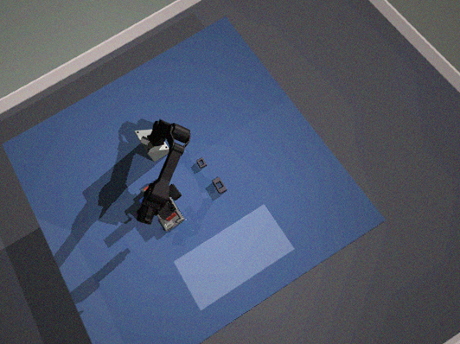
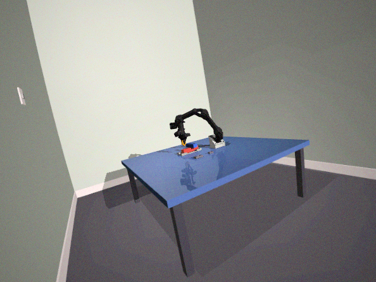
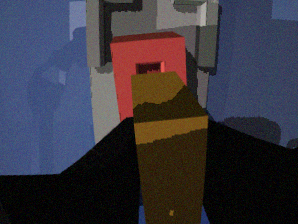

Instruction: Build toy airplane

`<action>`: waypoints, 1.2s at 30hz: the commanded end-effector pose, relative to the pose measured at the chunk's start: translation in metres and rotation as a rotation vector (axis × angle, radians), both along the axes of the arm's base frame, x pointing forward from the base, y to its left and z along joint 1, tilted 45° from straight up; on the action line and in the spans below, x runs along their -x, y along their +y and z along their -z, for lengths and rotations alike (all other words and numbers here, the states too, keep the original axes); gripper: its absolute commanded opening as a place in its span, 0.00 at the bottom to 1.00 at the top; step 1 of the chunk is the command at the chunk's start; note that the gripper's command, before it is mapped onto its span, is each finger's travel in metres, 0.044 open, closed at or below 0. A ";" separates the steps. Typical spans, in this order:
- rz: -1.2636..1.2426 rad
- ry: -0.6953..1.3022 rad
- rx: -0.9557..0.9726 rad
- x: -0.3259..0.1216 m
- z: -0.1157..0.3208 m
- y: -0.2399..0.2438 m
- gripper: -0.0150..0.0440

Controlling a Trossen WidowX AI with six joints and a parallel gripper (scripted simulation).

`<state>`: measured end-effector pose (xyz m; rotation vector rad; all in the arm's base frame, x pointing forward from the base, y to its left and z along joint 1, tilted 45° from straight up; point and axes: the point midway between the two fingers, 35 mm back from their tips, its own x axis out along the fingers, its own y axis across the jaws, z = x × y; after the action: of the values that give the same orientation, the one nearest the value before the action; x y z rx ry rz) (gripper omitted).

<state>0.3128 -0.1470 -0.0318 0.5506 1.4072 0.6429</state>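
Observation:
The red fuselage (image 1: 171,216) (image 2: 187,150) (image 3: 122,57) lies in the grey cradle jig (image 2: 180,153) (image 3: 103,107). The blue wing (image 2: 192,145) sits across the top of the fuselage; whether its tab is fully down is too small to tell. My gripper (image 2: 183,141) (image 3: 157,125) is shut on the orange tail fin (image 2: 183,143) (image 3: 155,89), which points down above the fuselage. In the wrist view the dark socket (image 3: 149,67) in the fuselage top shows just beyond the fin's end. The fin's lower end looks clear of the fuselage. The arm hides much of the jig in the top view.
Two small grey-brown holders, a larger one (image 1: 222,191) (image 2: 199,157) and a smaller one (image 2: 211,152), stand on the blue table (image 1: 272,127) (image 2: 253,152) beside the jig. The arm's white base (image 1: 159,153) (image 2: 218,144) stands behind. A pale rectangle (image 1: 236,256) shows on the table.

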 end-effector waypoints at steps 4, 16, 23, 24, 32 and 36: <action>-0.007 -0.005 0.004 0.000 0.002 -0.001 0.36; -0.007 -0.005 0.004 0.000 0.002 -0.001 0.36; -0.007 -0.005 0.004 0.000 0.006 0.001 0.36; -0.007 -0.005 0.004 0.000 0.007 0.002 0.36; -0.006 -0.005 0.004 -0.001 0.016 0.011 0.36; -0.006 -0.005 0.003 -0.002 0.021 0.016 0.36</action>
<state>0.3143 -0.1373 -0.0479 0.5338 1.4047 0.6463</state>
